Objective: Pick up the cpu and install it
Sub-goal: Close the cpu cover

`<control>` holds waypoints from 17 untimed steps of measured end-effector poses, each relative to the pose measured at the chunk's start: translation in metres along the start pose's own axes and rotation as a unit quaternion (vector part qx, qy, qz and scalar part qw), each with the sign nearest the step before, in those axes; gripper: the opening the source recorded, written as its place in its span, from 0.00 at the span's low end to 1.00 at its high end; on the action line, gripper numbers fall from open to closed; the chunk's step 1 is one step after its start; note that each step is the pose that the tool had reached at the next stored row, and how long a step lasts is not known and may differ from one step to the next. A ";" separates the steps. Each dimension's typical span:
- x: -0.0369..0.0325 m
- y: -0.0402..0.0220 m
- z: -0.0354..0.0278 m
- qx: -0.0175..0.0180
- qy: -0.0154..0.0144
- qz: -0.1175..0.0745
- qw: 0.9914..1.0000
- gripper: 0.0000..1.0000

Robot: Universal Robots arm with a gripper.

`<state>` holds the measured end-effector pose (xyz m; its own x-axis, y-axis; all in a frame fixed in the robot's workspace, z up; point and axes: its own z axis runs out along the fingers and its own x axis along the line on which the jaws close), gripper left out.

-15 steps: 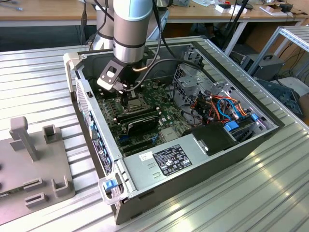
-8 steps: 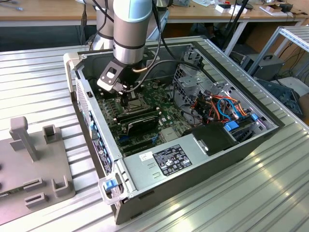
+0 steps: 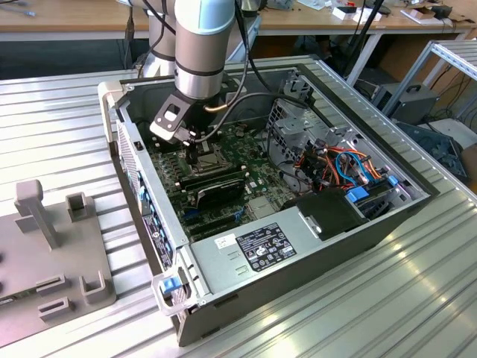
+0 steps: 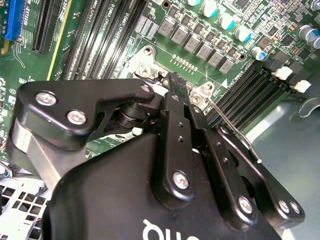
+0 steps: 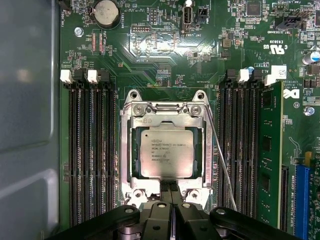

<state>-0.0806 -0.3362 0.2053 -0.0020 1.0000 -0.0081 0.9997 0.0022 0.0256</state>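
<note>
The cpu (image 5: 166,153), a flat silver-grey square, lies flat inside the socket on the green motherboard in the first wrist view. The shiny metal socket frame (image 5: 126,150) surrounds it, and a thin wire lever (image 5: 222,160) runs along one side. My gripper (image 5: 169,189) is shut, its two black fingers pressed together with the tips at the socket's edge, just off the chip. The second wrist view shows the shut gripper (image 4: 175,82) reaching down to the middle of the frame's end. In the exterior view the gripper (image 3: 192,153) hangs low inside the open computer case.
Memory slots (image 5: 90,150) flank the socket, with a green memory module (image 5: 270,150) beyond one bank. A black expansion card (image 3: 216,190), the power supply (image 3: 253,250) and coloured cables (image 3: 335,168) crowd the case. The case wall (image 3: 141,186) stands close by. A grey fixture (image 3: 45,246) sits at the exterior view's left.
</note>
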 end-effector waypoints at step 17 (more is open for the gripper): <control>-0.0001 0.0005 -0.0193 0.000 0.000 0.000 1.000 0.11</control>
<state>-0.0806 -0.3361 0.2246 -0.0020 1.0000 -0.0081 0.9997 0.0022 0.0258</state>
